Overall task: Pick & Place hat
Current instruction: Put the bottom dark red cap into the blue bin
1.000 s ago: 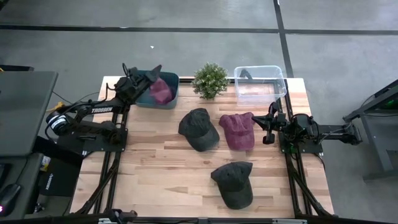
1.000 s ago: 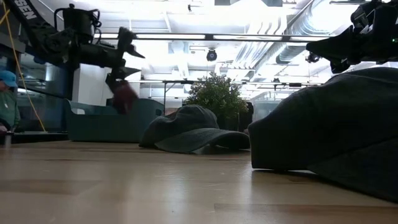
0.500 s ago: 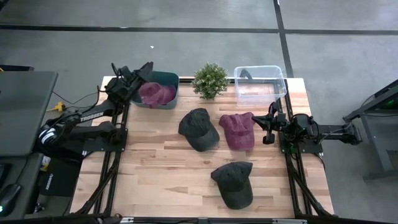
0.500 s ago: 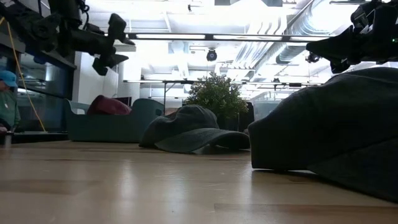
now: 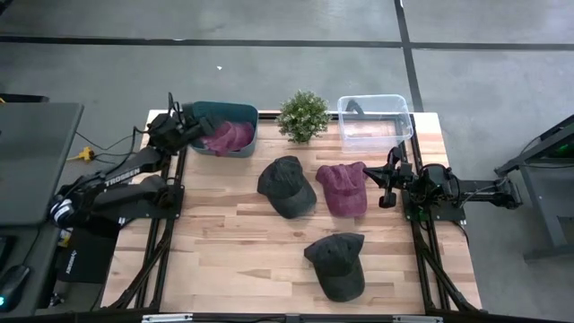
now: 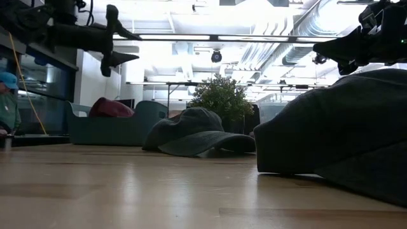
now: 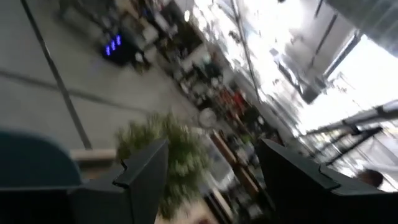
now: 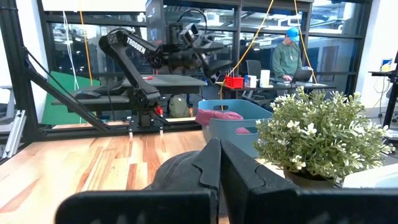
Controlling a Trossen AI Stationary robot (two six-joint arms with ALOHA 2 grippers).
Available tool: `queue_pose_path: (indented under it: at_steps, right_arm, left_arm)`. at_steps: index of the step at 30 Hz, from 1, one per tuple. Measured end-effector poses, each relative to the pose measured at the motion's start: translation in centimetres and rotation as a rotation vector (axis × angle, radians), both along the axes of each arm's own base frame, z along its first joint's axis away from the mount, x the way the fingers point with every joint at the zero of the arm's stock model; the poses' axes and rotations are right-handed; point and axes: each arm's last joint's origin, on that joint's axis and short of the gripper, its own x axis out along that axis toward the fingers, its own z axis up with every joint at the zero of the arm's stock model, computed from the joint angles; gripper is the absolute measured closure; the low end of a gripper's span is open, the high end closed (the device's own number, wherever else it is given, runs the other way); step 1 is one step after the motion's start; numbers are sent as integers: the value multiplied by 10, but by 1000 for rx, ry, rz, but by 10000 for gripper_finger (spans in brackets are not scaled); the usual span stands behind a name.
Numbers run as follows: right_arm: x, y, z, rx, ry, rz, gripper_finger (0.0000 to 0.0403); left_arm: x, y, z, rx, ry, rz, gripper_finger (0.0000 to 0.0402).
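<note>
A maroon hat (image 5: 230,136) lies inside the teal bin (image 5: 242,111) at the table's far left; it shows over the bin's rim in the low view (image 6: 110,107). My left gripper (image 5: 191,125) hovers open and empty over the bin's left end, raised well above it (image 6: 127,44). On the wood rest a dark hat (image 5: 287,186), a second maroon hat (image 5: 343,189) and another dark hat (image 5: 336,265). My right gripper (image 5: 385,185) waits shut just right of the second maroon hat, its fingers (image 8: 217,168) together.
A potted plant (image 5: 302,115) and a clear plastic box (image 5: 374,119) stand along the far edge, right of the bin. The near dark hat (image 6: 337,140) fills the low view's right side. A person (image 8: 288,57) stands in the room beyond the table.
My left gripper let go of the maroon hat, which dropped from hanging below the fingers into the teal bin and now lies there. The gripper then drew back toward the table's left edge and rose a little. The right arm kept still.
</note>
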Motion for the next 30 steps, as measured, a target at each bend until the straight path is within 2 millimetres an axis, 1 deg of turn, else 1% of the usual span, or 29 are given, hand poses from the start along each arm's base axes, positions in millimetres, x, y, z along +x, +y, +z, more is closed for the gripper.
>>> queue_pose_path:
  at_steps: [4,6,8,11,14,17,18,19,22,25,27,30]
  right_arm:
    - [0,0,0,0,0,1,402]
    - [0,0,0,0,0,0,402]
    - [0,0,0,0,0,0,402]
    - [0,0,0,0,0,0,402]
    - [0,0,0,0,1,1,402]
    - [0,0,0,0,0,0,402]
    - [0,0,0,0,0,1,402]
    - [0,0,0,0,0,1,402]
    - [0,0,0,0,0,1,402]
    - [0,0,0,0,0,1,402]
    - [0,0,0,0,1,0,402]
    - [0,0,0,0,0,0,402]
  left_arm:
    - [-6,-6,-10,-106,90,-12,162]
    - [-8,-10,-13,-149,117,-45,175]
    - [-10,-15,-15,-197,133,-103,195]
    - [-13,-21,-15,-226,134,-192,242]
    - [-16,-27,-14,-232,140,-271,305]
    - [-18,-31,-16,-246,160,-298,374]
    - [-20,-32,-18,-251,176,-297,388]
    - [-21,-33,-19,-256,193,-296,392]
    - [-24,-36,-25,-279,250,-280,389]
    - [-27,-38,-34,-344,314,-265,399]
    - [-29,-39,-38,-397,360,-237,398]
    - [-32,-41,-37,-429,426,-196,401]
